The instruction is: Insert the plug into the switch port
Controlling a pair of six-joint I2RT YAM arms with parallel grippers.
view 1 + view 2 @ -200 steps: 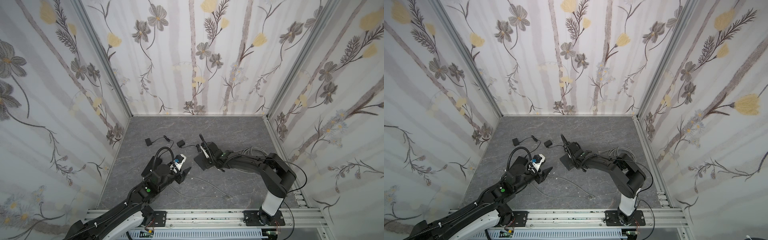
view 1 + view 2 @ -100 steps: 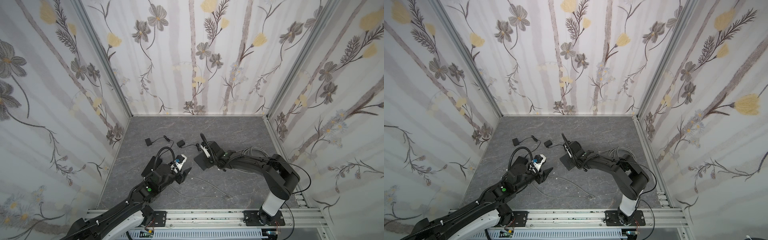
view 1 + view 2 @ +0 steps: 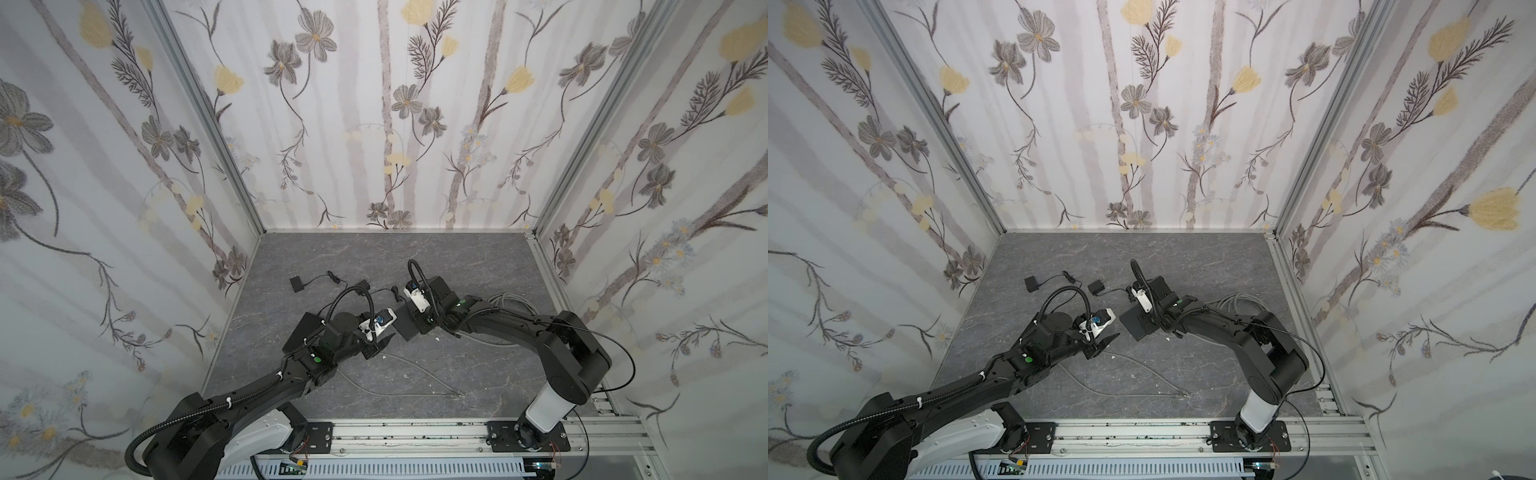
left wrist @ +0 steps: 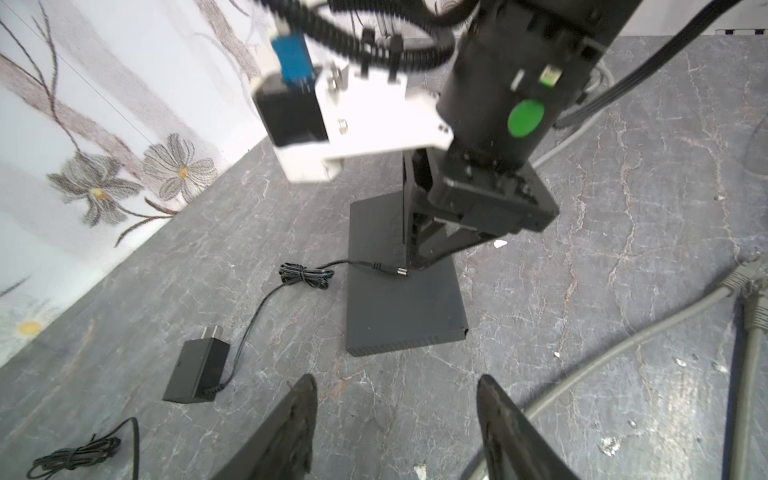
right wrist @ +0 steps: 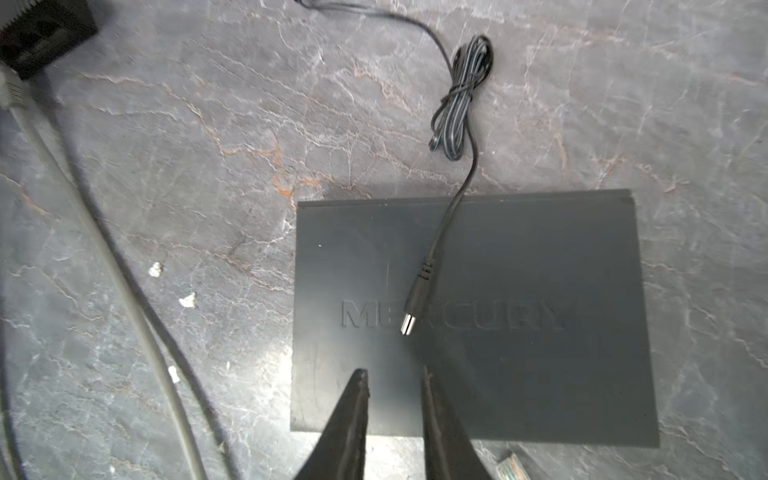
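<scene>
my left gripper [image 4: 395, 384] hangs spread and empty; in a top view the switch [image 3: 404, 332] sits at its 1 o'clock. the plug [image 5: 415, 299] lies loose on the switch's top face. my right gripper [image 5: 394, 372] hovers there, jaws slightly apart, holding nothing. i'd pinch the plug's black barrel squarely, then find the port, hidden here.

Clock ref: 12 = back wall, as in both top views. Switch [image 3: 403, 330] flat on table [image 3: 478, 266], approx mid. Plug [image 5: 415, 307] lies on top of switch. Its lead [image 5: 446, 216] runs off to coiled bundle [image 5: 459, 104] just past the 11 o'clock edge. Adapter [image 3: 365, 284] at 10–11; 2nd adapter [image 3: 296, 284] further out, at 10. Grey cables [image 3: 399, 368] at 6.
</scene>
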